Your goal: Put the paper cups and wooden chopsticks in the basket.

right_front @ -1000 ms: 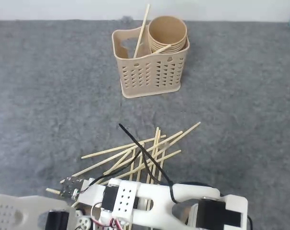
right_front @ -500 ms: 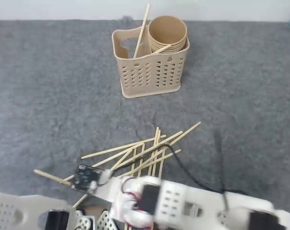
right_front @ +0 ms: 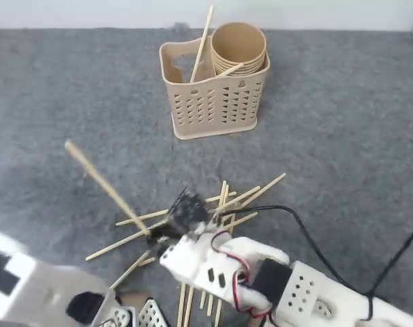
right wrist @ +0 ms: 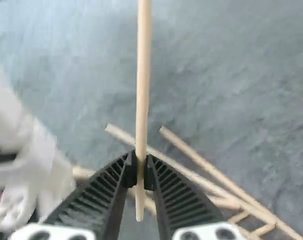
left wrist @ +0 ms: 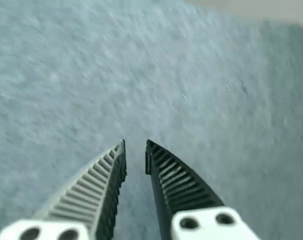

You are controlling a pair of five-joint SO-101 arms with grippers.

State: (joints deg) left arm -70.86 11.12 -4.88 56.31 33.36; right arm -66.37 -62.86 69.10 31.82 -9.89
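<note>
Wooden chopstick is pinched between the jaws of the right gripper, lifted off the table and slanting up over the grey felt. Beneath it, loose chopsticks lie criss-crossed on the felt. The basket stands well apart at the far side, with stacked cups in one compartment and a stick leaning in the other. The left gripper hangs over felt, jaws a narrow gap apart.

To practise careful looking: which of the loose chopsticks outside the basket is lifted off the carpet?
The chopstick clamped in the right hand; the others lie flat in a pile.
</note>
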